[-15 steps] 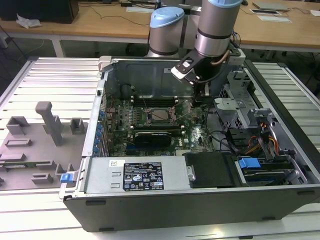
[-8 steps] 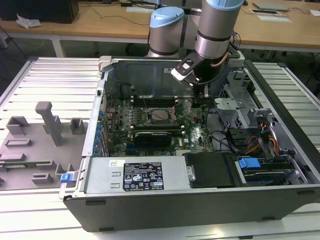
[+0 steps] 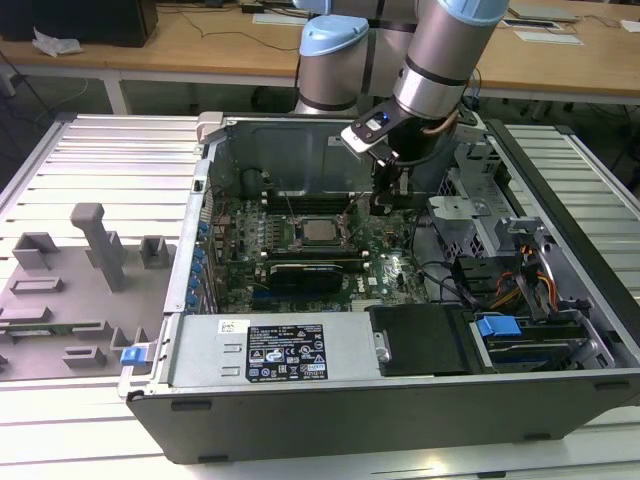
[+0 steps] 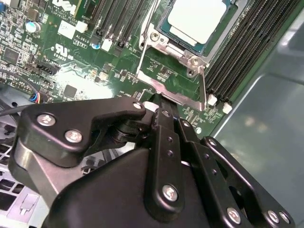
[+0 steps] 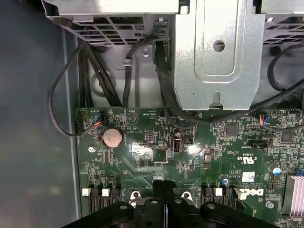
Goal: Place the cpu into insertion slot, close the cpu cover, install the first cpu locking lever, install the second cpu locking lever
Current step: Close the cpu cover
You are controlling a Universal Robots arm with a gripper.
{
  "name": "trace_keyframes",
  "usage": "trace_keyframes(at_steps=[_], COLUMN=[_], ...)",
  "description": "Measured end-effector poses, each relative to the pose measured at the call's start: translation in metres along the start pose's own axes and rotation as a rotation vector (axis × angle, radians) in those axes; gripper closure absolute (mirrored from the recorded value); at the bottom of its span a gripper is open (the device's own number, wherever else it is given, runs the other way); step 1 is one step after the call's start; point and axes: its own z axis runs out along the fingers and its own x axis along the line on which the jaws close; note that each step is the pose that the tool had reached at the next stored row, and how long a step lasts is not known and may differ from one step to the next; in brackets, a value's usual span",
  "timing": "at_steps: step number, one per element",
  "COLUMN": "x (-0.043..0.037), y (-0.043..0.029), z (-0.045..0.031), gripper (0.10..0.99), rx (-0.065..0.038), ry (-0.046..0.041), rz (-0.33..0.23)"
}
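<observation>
1. Silver-grey cpu [image 4: 197,19] is seated flat in the insertion slot [image 4: 164,29] on the green board [image 5: 156,156]. First step looks done.
2. cpu cover [image 4: 167,90]: a thin silver frame that I read as hinged up off the chip, not yet closed. Its hinge side is at the slot and its free edge faces the gripper. Board shows through its cut-out.
3. Gripper [image 4: 159,108]: fingers pressed together, with nothing visible between them. The tips are touching the cover's free edge or just short of it; I can't tell which.
4. Key relation: cover, then slot and cpu, lie straight ahead of the fingertips. The cover's free edge runs crosswise to the line of the fingers. The hinge is on the far side, so the cover would swing down away from the gripper, onto the chip.
5. In the exterior view, the gripper [image 3: 381,205] hangs near the cpu [image 3: 318,230], on the exterior view's right of it, low inside the case [image 3: 400,410].
6. Wire lever [image 4: 147,28] beside the slot stands raised. My read is unlatched.
7. Memory slots [image 4: 247,52] flank the slot, and the fingers are not touching them.
</observation>
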Motion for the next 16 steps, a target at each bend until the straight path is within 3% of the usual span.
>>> trace_keyframes(at_steps=[4,10,14,16], x=[0.0000,-0.0002,-0.0002,-0.0005], y=[-0.0024,-0.0149,-0.0234,-0.0493], z=[0.0004,0.0023,0.0036,0.0076], gripper=[0.980,0.980,0.980,0.980], rx=[-0.002,-0.038,-0.050,-0.072], ry=[0.0007,0.0012,0.0012,0.0035], rz=[0.000,-0.002,-0.002,-0.002])
